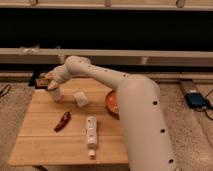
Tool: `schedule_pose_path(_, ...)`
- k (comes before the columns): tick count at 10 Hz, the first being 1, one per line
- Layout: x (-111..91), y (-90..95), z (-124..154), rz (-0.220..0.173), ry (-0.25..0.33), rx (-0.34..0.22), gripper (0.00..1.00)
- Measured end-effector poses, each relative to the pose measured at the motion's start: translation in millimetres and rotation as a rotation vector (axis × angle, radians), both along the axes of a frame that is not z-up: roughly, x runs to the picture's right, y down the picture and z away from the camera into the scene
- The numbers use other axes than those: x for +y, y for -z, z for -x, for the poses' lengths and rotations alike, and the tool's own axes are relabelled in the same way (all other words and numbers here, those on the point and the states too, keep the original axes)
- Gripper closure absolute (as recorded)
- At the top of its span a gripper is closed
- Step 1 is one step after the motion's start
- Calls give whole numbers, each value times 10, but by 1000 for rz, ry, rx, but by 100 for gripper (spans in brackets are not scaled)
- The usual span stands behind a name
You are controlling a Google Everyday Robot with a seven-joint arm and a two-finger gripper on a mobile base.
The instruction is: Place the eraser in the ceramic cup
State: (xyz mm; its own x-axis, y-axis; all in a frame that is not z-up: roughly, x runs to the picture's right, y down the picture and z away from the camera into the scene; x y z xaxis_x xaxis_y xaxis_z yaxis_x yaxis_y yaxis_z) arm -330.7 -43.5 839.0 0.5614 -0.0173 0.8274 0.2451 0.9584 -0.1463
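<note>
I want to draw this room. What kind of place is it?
Probably a lab or workshop. A small wooden table stands on a speckled floor by a long ledge. The gripper is releasing the eraser over the ceramic cup.
</note>
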Motion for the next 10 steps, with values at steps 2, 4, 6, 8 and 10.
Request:
schedule_pose_path(2,1,-5,22,8,-6,-7,20)
schedule_pose_path(4,16,16,45,13,-18,-16,20)
schedule_pose_path(6,50,30,36,23,-29,-18,20)
schedule_pose_path(8,93,56,-13,32,-44,-14,20)
schedule_pose_path(10,128,84,-82,37,-58,-6,20)
